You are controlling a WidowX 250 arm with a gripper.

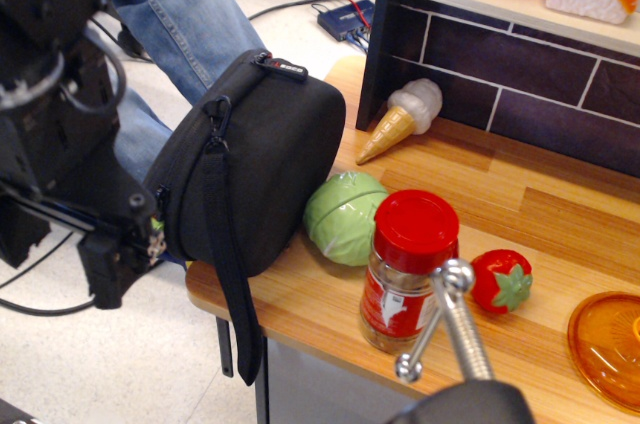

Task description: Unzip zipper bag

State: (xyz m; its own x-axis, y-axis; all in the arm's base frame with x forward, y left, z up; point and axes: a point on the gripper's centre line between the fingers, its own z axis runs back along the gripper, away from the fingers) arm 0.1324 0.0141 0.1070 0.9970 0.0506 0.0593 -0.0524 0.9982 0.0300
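The zipper bag (275,159) is a large black boxy case standing on its side at the left end of the wooden table (520,204), partly overhanging the edge. Its long black strap (232,284) hangs down past the table front. A small red-marked tab (281,66) sits at its top. My black gripper (150,241) is off the table's left end, pressed against the bag's lower left edge where the zipper runs. Its fingers are open.
A green cabbage toy (343,216) touches the bag's right side. A red-lidded jar (408,269), a tomato toy (502,280), an ice cream cone toy (400,119) and an orange plate (610,349) are further right. A person's jeans leg (170,14) stands behind the bag. A metal clamp (450,329) is in the foreground.
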